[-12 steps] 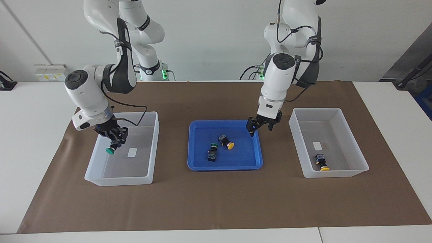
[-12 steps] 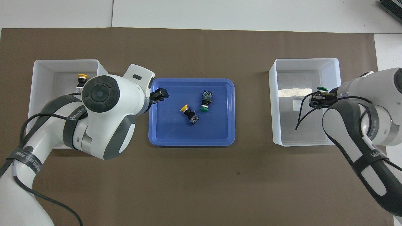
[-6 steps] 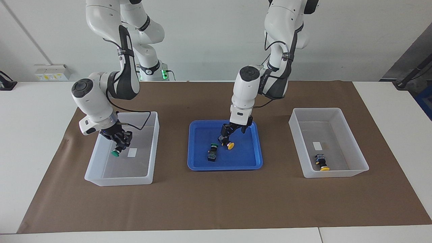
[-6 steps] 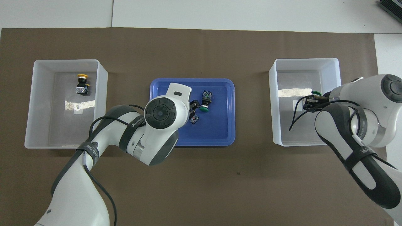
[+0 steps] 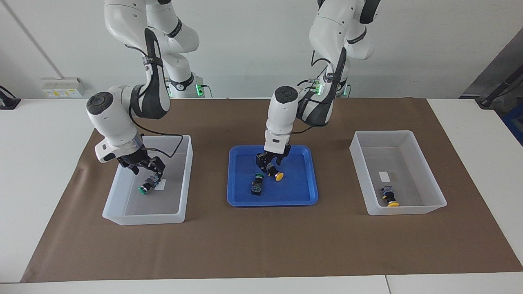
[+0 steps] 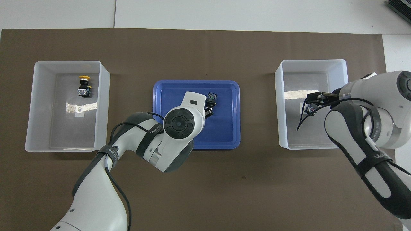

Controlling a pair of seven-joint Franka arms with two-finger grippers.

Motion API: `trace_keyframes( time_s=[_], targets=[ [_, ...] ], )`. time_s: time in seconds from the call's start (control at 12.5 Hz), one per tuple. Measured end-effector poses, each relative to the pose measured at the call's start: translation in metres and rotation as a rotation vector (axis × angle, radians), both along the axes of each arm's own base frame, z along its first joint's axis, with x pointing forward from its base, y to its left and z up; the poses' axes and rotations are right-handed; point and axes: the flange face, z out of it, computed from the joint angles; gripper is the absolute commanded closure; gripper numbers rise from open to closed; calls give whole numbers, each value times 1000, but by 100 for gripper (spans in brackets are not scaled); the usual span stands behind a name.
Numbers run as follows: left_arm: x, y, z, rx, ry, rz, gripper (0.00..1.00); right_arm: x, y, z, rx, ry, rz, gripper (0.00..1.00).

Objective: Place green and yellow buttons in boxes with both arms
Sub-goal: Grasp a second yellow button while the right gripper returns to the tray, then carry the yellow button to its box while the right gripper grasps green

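The left end effector [image 5: 266, 164] is down in the blue tray [image 5: 304, 202], set about the body of the tray yellow button [image 5: 274, 172]; it has not closed yet. Advice: grip the blocky body, not the round cap, and lift straight up, clear of the tray green button [image 5: 257, 185] just beside it.

The right end effector [image 5: 145, 167] stands spread wide inside the right-end box [image 5: 122, 216]. The boxed green button [image 5: 148, 185] lies free beneath it, on the floor label.

Toward the left arm's end of the tabletop from the blue tray, the left-end box [image 5: 433, 192] contains the boxed yellow button [image 5: 389, 197].
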Motion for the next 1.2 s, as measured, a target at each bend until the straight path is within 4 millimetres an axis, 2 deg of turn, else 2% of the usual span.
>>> trace_keyframes(
  time_s=[0.08,0.16,0.24,0.4,0.48,0.64,0.8,0.88,1.04,1.2],
  targets=[
    [-1,0,-2,2,3,0,52,3,5,25,5,-15,7,0],
    [-3,0,-5,5,6,-3,78,5,14,51,10,-28,12,0],
    [-4,-1,-6,7,8,-11,100,6,26,73,12,-34,8,0],
    [-8,-6,-5,9,6,-35,100,7,59,107,11,-22,3,0],
    [-10,-8,-5,14,10,-46,100,6,82,117,14,-13,1,0],
    [-12,-7,0,33,17,-101,100,0,144,123,21,-5,0,0],
    [-9,5,28,59,26,-152,100,-2,195,115,17,6,-3,0],
    [-4,20,51,70,28,-168,100,4,208,109,14,9,-3,0],
    [8,59,93,92,27,-228,100,18,228,88,9,15,-17,0],
    [24,105,122,109,18,-282,100,25,276,53,10,11,-29,0]
  ],
)
